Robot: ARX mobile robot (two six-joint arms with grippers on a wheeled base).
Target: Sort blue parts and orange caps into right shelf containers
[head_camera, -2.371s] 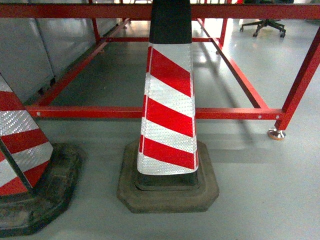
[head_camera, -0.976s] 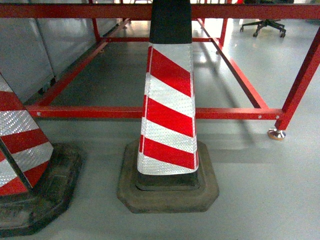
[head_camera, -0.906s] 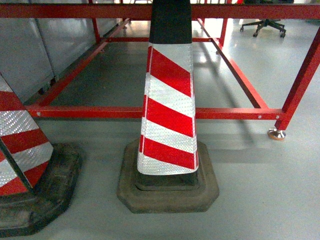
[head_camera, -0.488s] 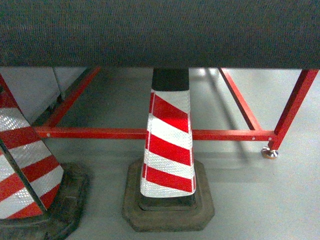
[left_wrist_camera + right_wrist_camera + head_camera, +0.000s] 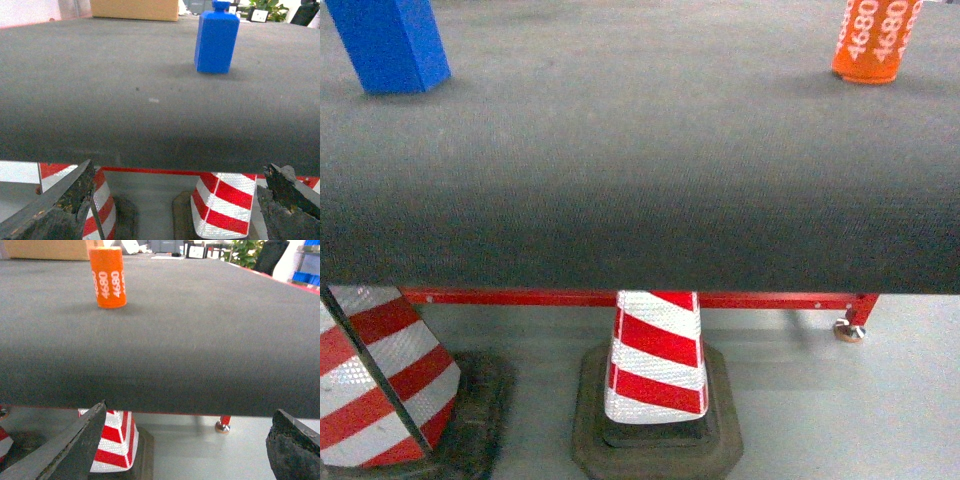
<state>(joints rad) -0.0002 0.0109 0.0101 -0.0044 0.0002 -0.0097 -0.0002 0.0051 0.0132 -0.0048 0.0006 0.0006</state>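
Nearest, at the bottom of each wrist view, the left hand (image 5: 175,205) and the right hand (image 5: 185,445) are standing wide, dark worn fingers (image 5: 55,210) apart at the frame's lower corners, holding nothing, both below the tabletop's front edge. Behind them, in the lower part of the head view, two red-and-white striped cones (image 5: 655,355) are standing on the floor under a red frame (image 5: 770,299). The dark textured tabletop (image 5: 640,180) is filling the middle of every view. At the upper left of the head view the blue part (image 5: 392,42) is standing upright: a square-sided bottle shape with a short neck, probably rigid, light plastic; its flat opposite walls are offering the surest grip, low on the body. At the upper right the orange cell (image 5: 873,40), a printed cylinder, is standing upright; it looks smooth and possibly slippery, so gripping across mid-height seems best. A blue container (image 5: 305,277) is showing at the far right edge of the right wrist view.
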